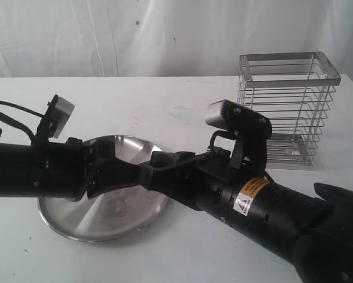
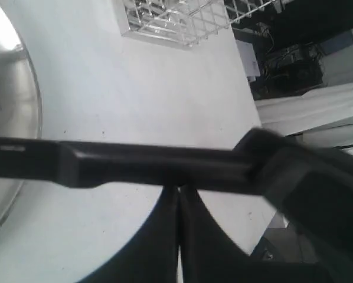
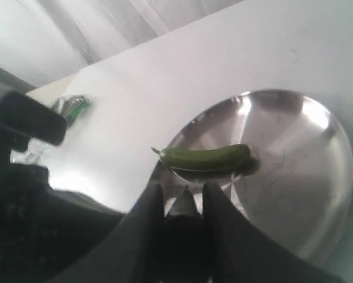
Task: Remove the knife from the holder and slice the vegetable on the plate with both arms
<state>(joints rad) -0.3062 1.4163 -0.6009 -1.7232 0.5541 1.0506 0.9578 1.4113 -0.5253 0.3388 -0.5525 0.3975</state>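
Note:
The dark-green vegetable (image 3: 206, 158) lies loose across the steel plate (image 3: 294, 177), its stem tail at the rim. My right gripper (image 3: 183, 190) is shut on the black knife (image 3: 184, 203), whose point sits just short of the vegetable. In the left wrist view the knife (image 2: 141, 165) runs crosswise right past my left gripper (image 2: 178, 190), which is shut with its tips hidden behind the knife. In the exterior view both grippers meet over the plate (image 1: 105, 227) and hide the vegetable. The wire holder (image 1: 288, 112) stands at the back right with nothing in it.
A small green and silver item (image 3: 70, 109) lies on the white table beyond the plate. The table edge and dark clutter (image 2: 283, 59) show past the holder (image 2: 170, 20). White curtains hang behind the table.

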